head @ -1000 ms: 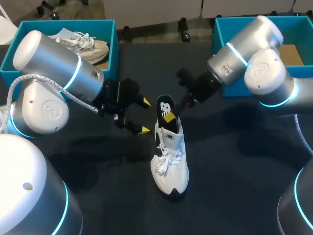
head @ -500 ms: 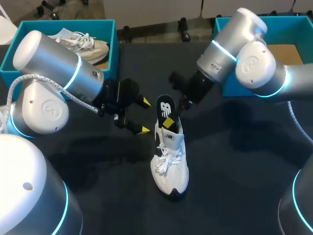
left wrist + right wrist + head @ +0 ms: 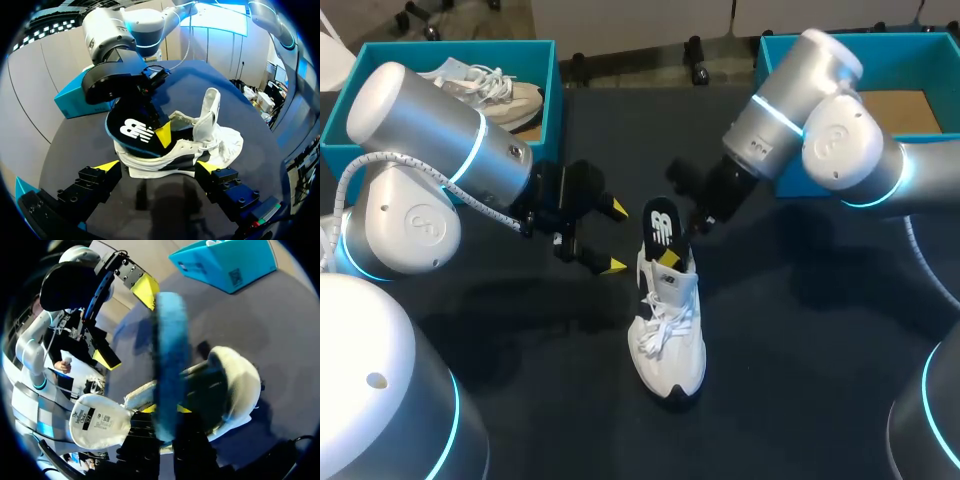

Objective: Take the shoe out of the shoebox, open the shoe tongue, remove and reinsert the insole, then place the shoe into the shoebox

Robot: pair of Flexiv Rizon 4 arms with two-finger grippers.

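A white shoe (image 3: 668, 330) stands upright mid-table, toe toward me. Its black insole (image 3: 660, 222) with a white logo sticks up out of the heel opening. My right gripper (image 3: 672, 252) comes in from the right and is shut on the insole just above the shoe's collar. In the right wrist view the insole (image 3: 170, 365) runs edge-on between the fingers, and the shoe (image 3: 235, 385) lies under it. My left gripper (image 3: 615, 237) hangs open to the left of the shoe, touching nothing. In the left wrist view the shoe (image 3: 220, 142) and insole (image 3: 132, 132) lie just ahead of its fingers.
A teal shoebox (image 3: 542, 75) at the back left holds another pale shoe (image 3: 490, 85). A second teal shoebox (image 3: 920, 48), lined with brown paper, stands at the back right behind my right arm. Bare black table lies in front of the shoe.
My right arm swung left and leaned in over the shoe, and its fingers closed on the insole. The insole tipped slightly. The left arm and the shoe kept still.
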